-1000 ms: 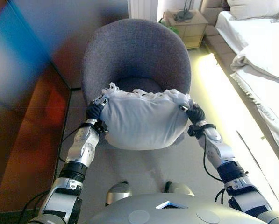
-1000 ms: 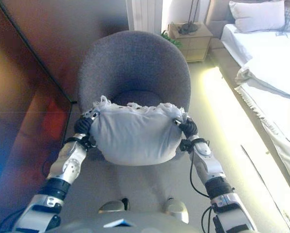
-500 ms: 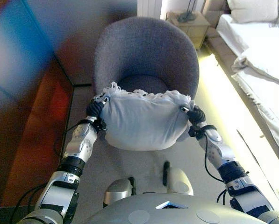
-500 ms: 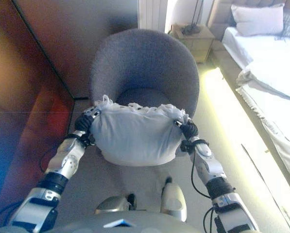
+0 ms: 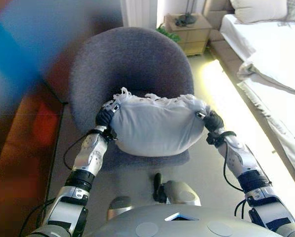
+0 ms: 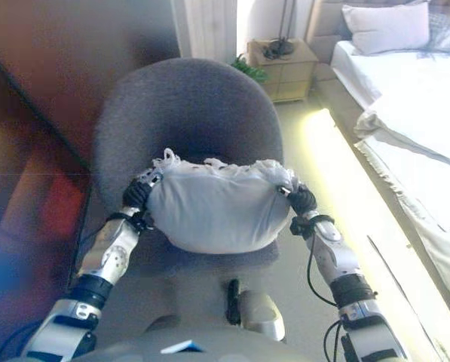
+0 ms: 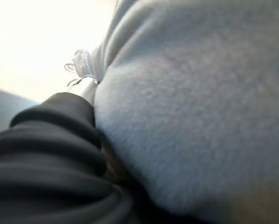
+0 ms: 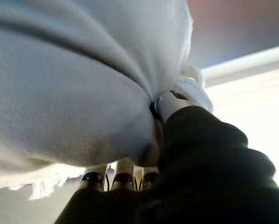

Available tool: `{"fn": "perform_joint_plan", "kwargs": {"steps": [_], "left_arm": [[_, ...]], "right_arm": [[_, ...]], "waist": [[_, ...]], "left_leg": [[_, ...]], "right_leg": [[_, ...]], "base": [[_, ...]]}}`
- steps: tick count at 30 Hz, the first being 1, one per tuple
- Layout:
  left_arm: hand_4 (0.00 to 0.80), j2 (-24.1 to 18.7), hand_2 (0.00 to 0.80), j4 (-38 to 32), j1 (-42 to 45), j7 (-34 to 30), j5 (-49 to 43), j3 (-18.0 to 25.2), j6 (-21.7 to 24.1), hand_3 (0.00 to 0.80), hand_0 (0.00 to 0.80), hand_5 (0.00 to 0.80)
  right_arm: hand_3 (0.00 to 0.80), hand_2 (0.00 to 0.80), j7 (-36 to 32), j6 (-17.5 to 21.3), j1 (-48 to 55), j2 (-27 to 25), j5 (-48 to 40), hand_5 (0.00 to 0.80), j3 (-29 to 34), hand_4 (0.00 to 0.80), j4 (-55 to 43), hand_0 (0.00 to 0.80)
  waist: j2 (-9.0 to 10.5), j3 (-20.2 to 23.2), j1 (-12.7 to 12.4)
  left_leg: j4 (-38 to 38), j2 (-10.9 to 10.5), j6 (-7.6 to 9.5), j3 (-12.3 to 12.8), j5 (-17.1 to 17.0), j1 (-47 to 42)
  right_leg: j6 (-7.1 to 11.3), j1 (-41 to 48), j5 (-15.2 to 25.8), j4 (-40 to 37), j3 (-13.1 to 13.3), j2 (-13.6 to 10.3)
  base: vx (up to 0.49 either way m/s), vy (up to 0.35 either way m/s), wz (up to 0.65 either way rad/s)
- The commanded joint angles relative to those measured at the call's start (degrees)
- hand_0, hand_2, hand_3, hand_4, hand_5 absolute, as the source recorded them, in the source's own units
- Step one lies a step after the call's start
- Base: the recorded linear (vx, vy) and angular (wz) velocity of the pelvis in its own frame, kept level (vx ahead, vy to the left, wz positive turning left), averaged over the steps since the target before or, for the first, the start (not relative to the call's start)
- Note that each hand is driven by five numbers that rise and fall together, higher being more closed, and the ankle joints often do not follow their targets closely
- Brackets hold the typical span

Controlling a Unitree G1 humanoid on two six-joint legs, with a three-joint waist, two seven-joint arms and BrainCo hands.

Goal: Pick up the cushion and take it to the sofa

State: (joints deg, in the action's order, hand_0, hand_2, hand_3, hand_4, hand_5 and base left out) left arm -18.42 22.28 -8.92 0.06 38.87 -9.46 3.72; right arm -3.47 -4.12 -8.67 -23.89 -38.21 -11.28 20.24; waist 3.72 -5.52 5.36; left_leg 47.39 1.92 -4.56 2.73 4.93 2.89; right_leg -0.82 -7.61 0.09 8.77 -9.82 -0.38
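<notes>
A white cushion (image 5: 157, 123) with a frilly edge hangs between my two hands above the front of the seat of a round grey armchair (image 5: 132, 59). My left hand (image 5: 105, 117) is shut on the cushion's left end. My right hand (image 5: 213, 121) is shut on its right end. In the right wrist view the cushion (image 8: 74, 70) bulges over my fingers (image 8: 123, 177), with the cloth pinched at the thumb. In the left wrist view the cushion (image 7: 200, 93) presses against my hand (image 7: 50, 154).
A bed with white bedding (image 5: 271, 54) runs along the right. A wooden nightstand (image 5: 188, 29) and a small plant (image 5: 168, 33) stand behind the chair. A dark wooden panel (image 5: 19, 123) lines the left side. A bright strip of floor (image 5: 221, 94) lies between chair and bed.
The whole view has shifted and the armchair lies closer. The cushion stays held between both hands and now hangs over the front of the seat rather than before it.
</notes>
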Motion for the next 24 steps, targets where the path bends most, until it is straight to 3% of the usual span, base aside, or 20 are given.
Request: {"fn": "perform_joint_plan", "kwargs": {"steps": [1,4,5,9,11,18,21,22,24], "left_arm": [[0.8,0.9,0.8,-6.5,-1.8,-2.0,-1.3,0.8,4.7,0.8,0.8,0.8],[0.8,0.3,0.8,-5.7,-2.4,-2.9,-1.1,1.3,4.7,0.8,0.8,0.8],[0.8,0.1,0.8,-5.0,-3.0,-3.0,-0.5,1.5,4.6,0.8,0.8,0.8],[0.8,0.3,0.8,-3.6,-4.0,-3.4,0.0,1.9,4.2,0.8,0.8,0.8],[0.8,0.3,0.8,-3.4,-4.3,-3.6,-0.4,1.6,3.5,0.8,0.8,0.8],[0.8,-0.5,0.8,-2.0,-6.7,-1.9,-0.5,0.4,4.3,0.8,0.8,0.8],[0.8,-1.2,0.8,-1.3,-8.6,-1.6,-0.8,0.0,4.2,0.8,0.8,0.8],[0.8,-1.3,0.8,-0.9,-8.9,-1.6,-0.6,0.0,4.0,0.8,0.8,0.8],[0.8,-1.5,0.8,-0.4,-8.6,-1.6,-0.9,0.4,3.3,0.8,0.8,0.8]], "right_arm": [[0.8,0.8,-3.8,4.5,-3.0,1.6,-1.7,0.8,-0.1,0.8,-4.5,0.8],[0.8,0.8,-2.7,3.6,-6.2,1.7,-2.1,0.8,-0.4,0.8,-3.6,0.8],[0.8,0.8,-2.3,2.8,-7.5,1.8,-2.2,0.8,-0.5,0.8,-3.3,0.8],[0.8,0.8,-1.2,1.2,-8.3,3.1,-1.6,0.8,-1.1,0.8,-3.4,0.8],[0.8,0.8,-0.5,0.8,-8.7,3.4,-1.6,0.8,-1.2,0.8,-2.9,0.8],[0.8,0.8,0.9,0.7,-10.8,4.2,-2.0,0.8,-1.4,0.8,-1.6,0.8],[0.8,0.8,1.3,1.2,-14.4,5.0,-2.4,0.8,-1.9,0.8,1.5,0.8],[0.8,0.8,1.6,1.2,-15.3,5.7,-2.3,0.8,-2.3,0.8,2.1,0.8],[0.8,0.8,2.4,1.0,-16.1,6.8,-2.3,0.8,-3.1,0.8,2.8,0.8]], "waist": [[2.15,2.8,-1.1],[1.91,2.1,-2.3],[1.36,2.0,-2.5],[-0.11,2.5,-3.4],[-0.28,2.6,-4.1],[-1.77,3.2,-4.2],[-2.1,2.0,-5.8],[-2.38,1.3,-6.5],[-2.41,0.5,-7.3]], "left_leg": [[-1.5,-0.4,2.27,2.9,-5.8,1.9],[-12.1,0.5,3.47,3.4,-4.2,2.7],[-18.7,0.5,3.63,3.2,-4.1,1.7],[-34.1,-0.4,2.98,0.8,-3.5,-1.4],[-36.0,-1.2,2.88,0.0,-2.5,-1.7],[-41.2,-2.1,4.33,1.9,-1.3,-4.7],[-39.0,-2.6,5.95,2.7,0.0,-3.0],[-37.5,-2.6,6.56,3.4,1.0,-2.4],[-35.9,-2.7,6.8,3.8,2.1,-2.3]], "right_leg": [[0.49,4.8,3.7,-3.9,4.9,-3.6],[0.72,6.5,1.9,-3.5,6.6,-2.9],[1.13,6.9,1.3,-3.1,7.7,-2.5],[2.6,8.2,-0.6,-2.1,9.1,-2.2],[3.26,9.1,-1.3,-1.8,9.0,-3.0],[4.72,8.3,-2.7,0.7,6.3,-5.0],[5.76,5.0,-2.3,9.6,3.3,-8.9],[5.38,3.1,-1.7,14.9,2.0,-11.1],[4.76,1.9,-0.2,18.1,1.1,-13.8]], "base": [[0.178,-0.021,-0.52],[0.178,0.063,-0.48],[0.191,0.147,-0.53],[0.189,0.125,-0.5],[0.168,0.07,-0.26],[0.103,0.102,0.36],[-0.011,0.112,-0.09],[0.008,0.126,-0.13],[0.09,0.059,-0.14]]}}
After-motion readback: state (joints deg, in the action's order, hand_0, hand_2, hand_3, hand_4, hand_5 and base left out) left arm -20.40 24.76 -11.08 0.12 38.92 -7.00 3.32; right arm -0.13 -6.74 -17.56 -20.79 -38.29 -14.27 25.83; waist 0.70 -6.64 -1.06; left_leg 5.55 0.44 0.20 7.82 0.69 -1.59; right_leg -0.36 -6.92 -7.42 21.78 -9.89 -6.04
